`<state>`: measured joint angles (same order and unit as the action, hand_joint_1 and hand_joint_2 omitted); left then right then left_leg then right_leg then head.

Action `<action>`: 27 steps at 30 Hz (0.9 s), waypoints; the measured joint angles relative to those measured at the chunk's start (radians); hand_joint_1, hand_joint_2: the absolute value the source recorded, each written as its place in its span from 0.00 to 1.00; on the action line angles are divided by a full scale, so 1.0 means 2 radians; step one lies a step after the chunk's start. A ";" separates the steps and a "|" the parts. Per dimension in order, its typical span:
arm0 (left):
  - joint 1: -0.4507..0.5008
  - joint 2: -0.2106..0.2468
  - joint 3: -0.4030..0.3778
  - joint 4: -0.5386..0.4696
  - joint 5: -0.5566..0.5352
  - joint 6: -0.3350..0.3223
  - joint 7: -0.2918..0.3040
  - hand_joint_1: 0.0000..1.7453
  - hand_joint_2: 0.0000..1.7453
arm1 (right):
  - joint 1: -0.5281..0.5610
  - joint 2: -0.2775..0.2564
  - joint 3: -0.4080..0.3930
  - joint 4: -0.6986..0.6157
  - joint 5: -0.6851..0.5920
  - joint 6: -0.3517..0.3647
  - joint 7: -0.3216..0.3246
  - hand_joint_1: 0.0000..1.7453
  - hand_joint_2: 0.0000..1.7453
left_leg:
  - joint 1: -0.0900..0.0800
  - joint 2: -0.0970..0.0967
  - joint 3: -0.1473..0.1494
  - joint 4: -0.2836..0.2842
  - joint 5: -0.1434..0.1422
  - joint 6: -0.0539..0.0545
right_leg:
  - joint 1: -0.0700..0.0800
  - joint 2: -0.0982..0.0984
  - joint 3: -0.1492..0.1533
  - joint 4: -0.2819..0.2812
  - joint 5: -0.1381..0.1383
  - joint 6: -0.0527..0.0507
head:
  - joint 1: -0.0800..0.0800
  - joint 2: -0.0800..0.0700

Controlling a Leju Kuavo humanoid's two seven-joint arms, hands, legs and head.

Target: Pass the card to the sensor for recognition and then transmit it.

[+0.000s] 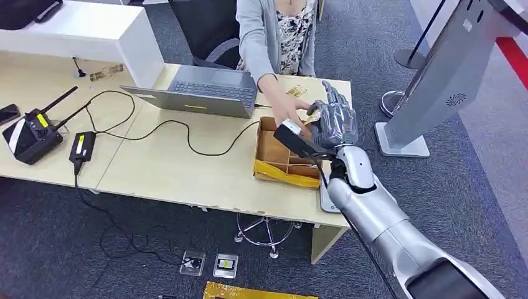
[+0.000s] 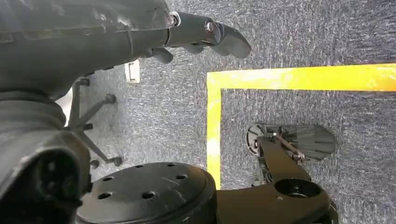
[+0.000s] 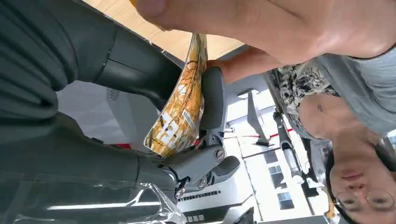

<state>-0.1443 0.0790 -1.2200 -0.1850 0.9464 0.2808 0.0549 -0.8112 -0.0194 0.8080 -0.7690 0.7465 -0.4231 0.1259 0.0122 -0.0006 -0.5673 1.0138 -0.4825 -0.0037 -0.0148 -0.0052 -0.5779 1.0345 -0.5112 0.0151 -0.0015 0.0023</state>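
Note:
My right hand is raised over the right end of the desk, above a cardboard box. An orange-and-yellow patterned card sits between its thumb and fingers; a sliver of the card shows in the head view. A person's hand reaches across the desk and touches the same card at its far end. The sensor looks to be the flat white pad on the desk, beside the box. My left hand hangs over the carpet, holding nothing.
A laptop lies open in front of the seated person. A second card rests on the desk near the laptop. A radio, a power adapter and cables lie on the desk's left. Yellow floor tape crosses the carpet.

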 joint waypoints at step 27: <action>-0.002 -0.004 0.000 0.000 0.005 -0.001 0.011 0.00 0.00 | 0.015 -0.029 0.023 -0.069 0.026 0.033 0.065 0.00 0.00 | 0.000 0.000 0.000 0.000 0.000 0.000 | 0.000 0.000 0.000 0.000 0.000 0.000 | 0.000 0.000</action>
<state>-0.1486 0.0717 -1.2203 -0.1854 0.9564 0.2792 0.0763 -0.7804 -0.0783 0.8541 -0.9065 0.7988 -0.3578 0.2560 0.0121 -0.0001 -0.5668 1.0139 -0.4828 -0.0040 -0.0149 -0.0043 -0.5785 1.0343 -0.5112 0.0150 -0.0011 0.0023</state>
